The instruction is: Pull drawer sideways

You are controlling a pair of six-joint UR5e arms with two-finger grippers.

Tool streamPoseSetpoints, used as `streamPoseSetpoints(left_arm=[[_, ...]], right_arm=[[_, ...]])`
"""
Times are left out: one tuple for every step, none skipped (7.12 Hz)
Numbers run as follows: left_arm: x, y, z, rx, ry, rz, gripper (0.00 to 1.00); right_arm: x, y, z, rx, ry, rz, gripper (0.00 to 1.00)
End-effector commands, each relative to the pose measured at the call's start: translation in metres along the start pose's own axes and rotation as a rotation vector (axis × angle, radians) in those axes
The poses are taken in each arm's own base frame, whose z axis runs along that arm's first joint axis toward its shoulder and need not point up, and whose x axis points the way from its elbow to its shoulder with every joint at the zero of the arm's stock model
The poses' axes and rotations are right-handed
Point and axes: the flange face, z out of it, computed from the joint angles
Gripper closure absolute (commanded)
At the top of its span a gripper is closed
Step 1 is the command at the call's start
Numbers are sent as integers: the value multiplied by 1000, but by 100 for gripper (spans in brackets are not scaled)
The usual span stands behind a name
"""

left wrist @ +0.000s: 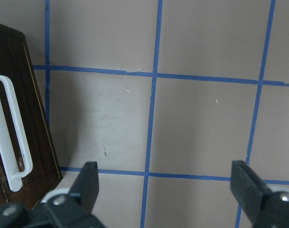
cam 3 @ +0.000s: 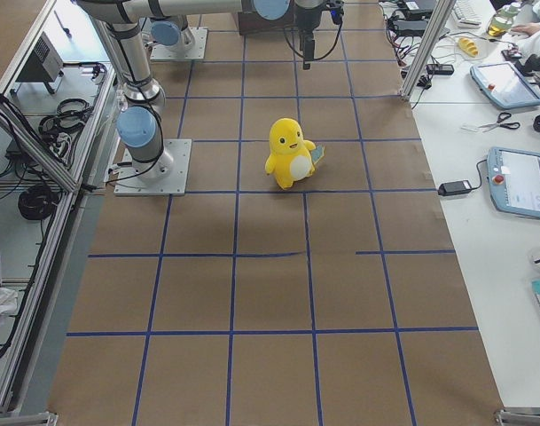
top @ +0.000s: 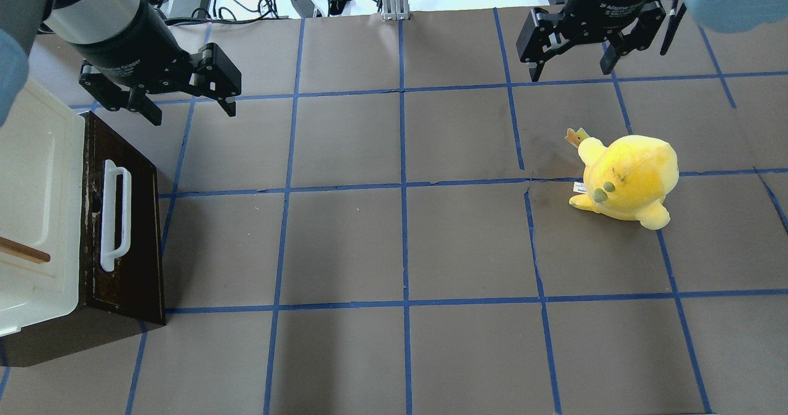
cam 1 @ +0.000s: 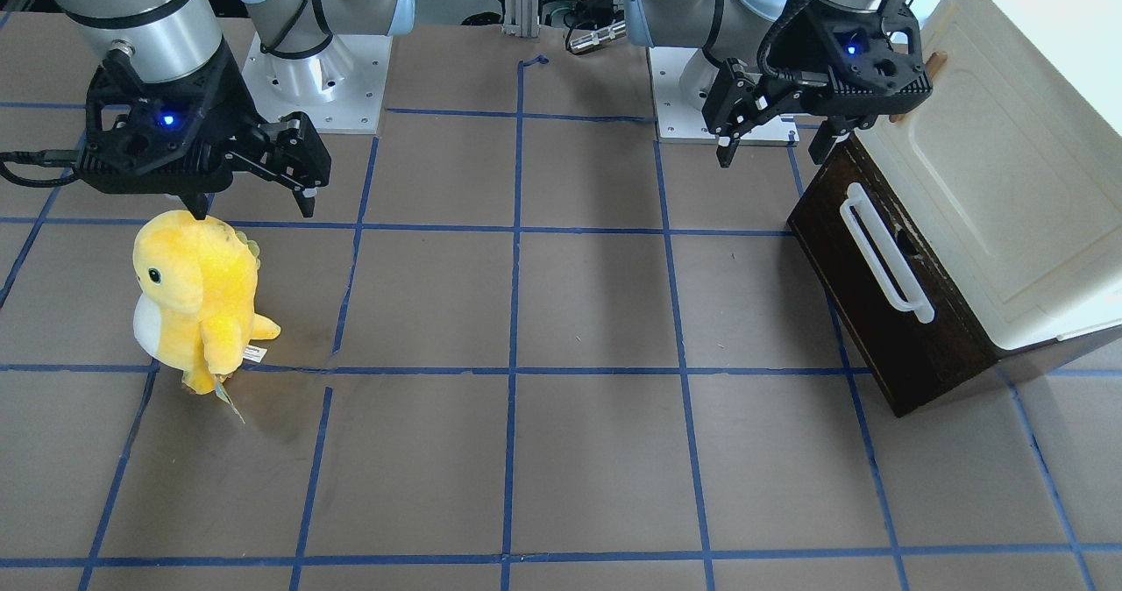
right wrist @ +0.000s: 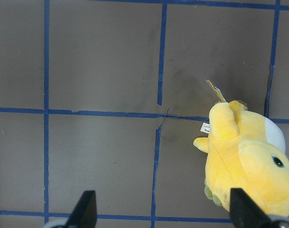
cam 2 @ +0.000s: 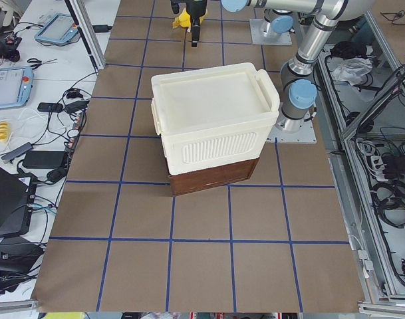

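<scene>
At the left end of the table point(top: 400, 249) the drawer point(top: 144, 230) looks shut. Its dark front sits under the white cabinet point(top: 37, 175) and faces the table's middle, so I judge the pull must run sideways toward the centre. Its white handle point(top: 116, 215) is untouched. My left gripper point(top: 192, 113) hovers just past the drawer's far corner, jaws spread and empty, wide enough for the bar, I think. Further right stands a yellow plush toy point(top: 628, 181), well apart from the drawer. The right gripper point(top: 570, 73) hangs beyond it, jaws spread, holding nothing, seemingly parked out of the way.
</scene>
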Motion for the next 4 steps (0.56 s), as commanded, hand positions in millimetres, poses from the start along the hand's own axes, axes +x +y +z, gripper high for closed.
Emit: streamPoseSetpoints(left_arm=[[1,-5,6,-13,-2,-9,0],[0,-6,13,-32,-16,-11,0],[7,-10,27,-63,-22,-57,0],[22,-7,41,-87,-61,-98,0]], right_arm=[[0,0,0,0,0,0,0],[0,0,0,0,0,0,0],[0,0,0,0,0,0,0],[0,0,0,0,0,0,0]])
